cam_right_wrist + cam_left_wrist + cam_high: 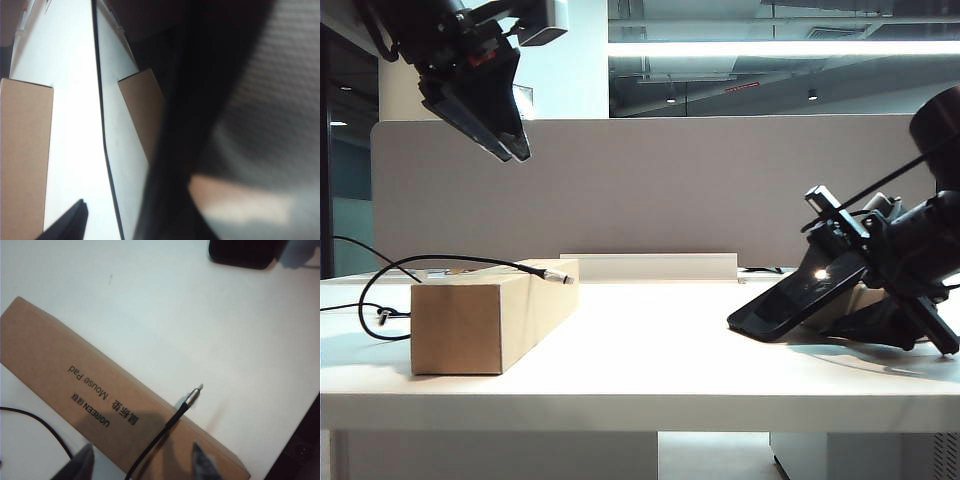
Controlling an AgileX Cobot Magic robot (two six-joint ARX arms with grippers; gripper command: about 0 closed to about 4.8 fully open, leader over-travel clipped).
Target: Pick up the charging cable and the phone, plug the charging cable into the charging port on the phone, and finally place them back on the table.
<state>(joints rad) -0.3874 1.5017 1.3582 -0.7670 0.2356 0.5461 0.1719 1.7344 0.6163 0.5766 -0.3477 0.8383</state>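
Note:
The charging cable [440,260] runs from the table's left side over a cardboard box [490,315]. Its silvery plug [195,394] juts past the box's edge. My left gripper [492,112] hangs open high above the box. In the left wrist view, the left gripper [142,450] has the cord [165,430] showing far below its fingers. The phone [790,302] rests tilted at the right, its lower end on the table [670,350]. My right gripper [840,262] is open and straddles the phone's raised end. In the right wrist view, the right gripper [125,212] has the phone's edge and glossy screen [117,160] between its fingers, with a gap beside one finger. The charging port is not discernible.
A grey partition [670,190] closes off the back, with a low white strip [650,265] in front of it. A pale object [863,297] sits under the phone's raised part. The box carries "Mouse Pad" print [92,390]. The phone's corner [245,252] shows in the left wrist view.

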